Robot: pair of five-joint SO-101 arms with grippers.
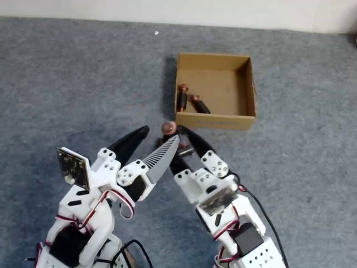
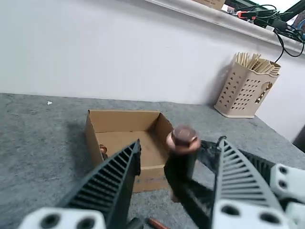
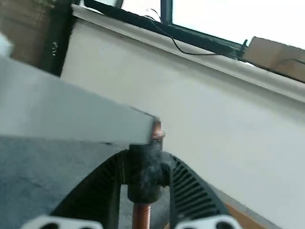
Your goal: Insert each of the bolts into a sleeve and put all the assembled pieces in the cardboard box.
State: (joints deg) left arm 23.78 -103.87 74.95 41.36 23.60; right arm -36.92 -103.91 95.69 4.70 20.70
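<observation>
Sleeve (image 2: 182,164) with bolt (image 2: 182,137) through it is sitting clamped between the right gripper (image 3: 144,164) fingers, mid-table, just beside the cardboard box's (image 1: 215,121) near wall. Left gripper (image 1: 162,134) fingers are standing wide apart either side of the bolt head, gripping nothing.

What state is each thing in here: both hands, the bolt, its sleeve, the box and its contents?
left hand: open, fingers either side of the bolt head.
right hand: shut on the sleeve.
sleeve: gripped upright, bolt through it.
bolt: inserted, head on top, thread showing below.
cardboard box: upright, open-topped.
assembled pieces: two, lying inside the box.
</observation>
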